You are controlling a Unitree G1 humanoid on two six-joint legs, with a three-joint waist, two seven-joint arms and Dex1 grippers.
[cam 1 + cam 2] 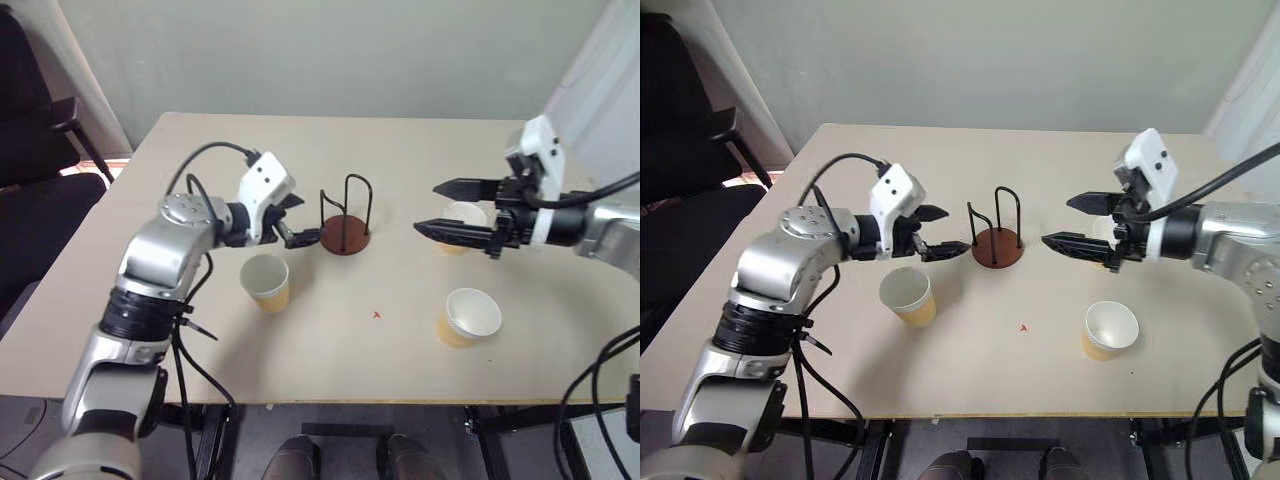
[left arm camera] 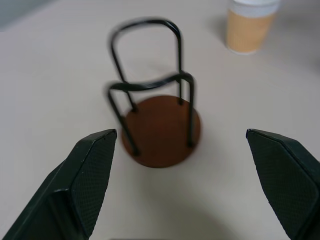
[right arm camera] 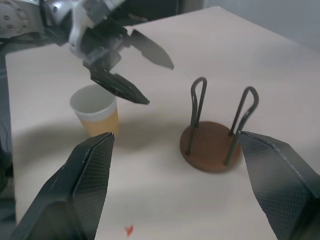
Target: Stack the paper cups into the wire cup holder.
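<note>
Flanking the holder (image 1: 345, 228) at the frame's centre, both claws stand spread and empty. The left claw (image 1: 296, 222) points at the holder's base from just beside it on the left, probably lined up to steady or nudge it. The right claw (image 1: 455, 208) hangs above the surface (image 1: 330, 330) at centre right, aimed leftward toward the holder, with one cup (image 1: 462, 216) behind its lower finger. No cup sits between the wire loops yet. Two more cups stand upright and well apart: one (image 1: 266, 282) below the left claw, one (image 1: 468, 317) at lower right. Each lies close to an arm, likely so either can reach one.
</note>
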